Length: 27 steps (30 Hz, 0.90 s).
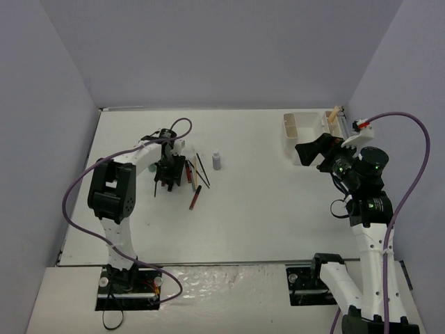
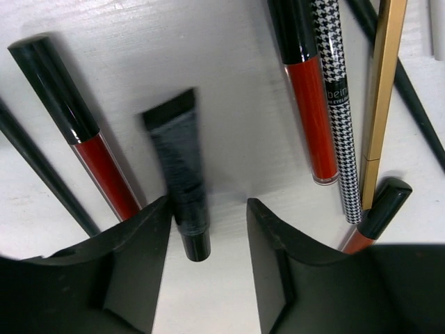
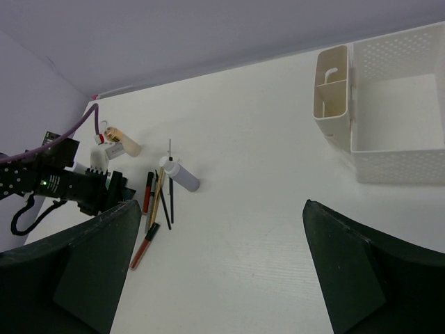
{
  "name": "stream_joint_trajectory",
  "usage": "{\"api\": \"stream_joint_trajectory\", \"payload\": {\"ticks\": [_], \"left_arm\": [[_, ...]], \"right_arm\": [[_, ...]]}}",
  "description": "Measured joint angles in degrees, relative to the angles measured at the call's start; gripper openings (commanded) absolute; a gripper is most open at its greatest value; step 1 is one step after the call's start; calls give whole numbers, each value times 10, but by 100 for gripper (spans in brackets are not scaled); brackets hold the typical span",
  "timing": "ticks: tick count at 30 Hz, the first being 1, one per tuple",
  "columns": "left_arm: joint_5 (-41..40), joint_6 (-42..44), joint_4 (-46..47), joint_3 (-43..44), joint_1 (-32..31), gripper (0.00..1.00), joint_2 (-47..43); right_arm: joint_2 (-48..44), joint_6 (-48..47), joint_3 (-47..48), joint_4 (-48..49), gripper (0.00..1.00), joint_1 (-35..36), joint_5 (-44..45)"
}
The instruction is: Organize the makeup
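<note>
Straddling the black tube [image 2: 179,167], the left fingers [image 2: 132,243] stand spread (nothing gripped yet); closing and lifting it toward the box [image 3: 393,170] seems next. Right fingers [image 3: 90,257] hang spread, empty.

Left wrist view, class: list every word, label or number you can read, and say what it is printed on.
"beim": white letters along the houndstooth pencil; the word may run on out of sight.
"EYE...": a smaller line beside it on the same pencil; the rest is too small to read.
Nothing else in this view bears readable text.
</note>
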Motion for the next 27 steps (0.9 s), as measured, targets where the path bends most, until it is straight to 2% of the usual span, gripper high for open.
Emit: {"api": "stream_joint_trajectory", "payload": {"ticks": [2,5,8,15,19,23,27], "left_arm": [[1,-2,1,1,0,36,1],[2,-8,3,1,0,19,2],[7,-12,3,1,0,11,2],[30,-20,1,0,-1,8,-12],[38,-29,14,-19,-26,9,-109],[30,-38,77,-28,-110,10,-244],[26,-43,166,-37,-209,10,-330]], "right_arm": [[0,-1,0,0,100,0,0],[0,-1,0,0,100,2,0],[0,-1,0,0,100,3,0],[0,1,0,1,99,7,-15],[3,13,0,6,96,19,-43],[12,40,-8,39,94,47,-65],[32,61,-10,66,93,111,-61]]}}
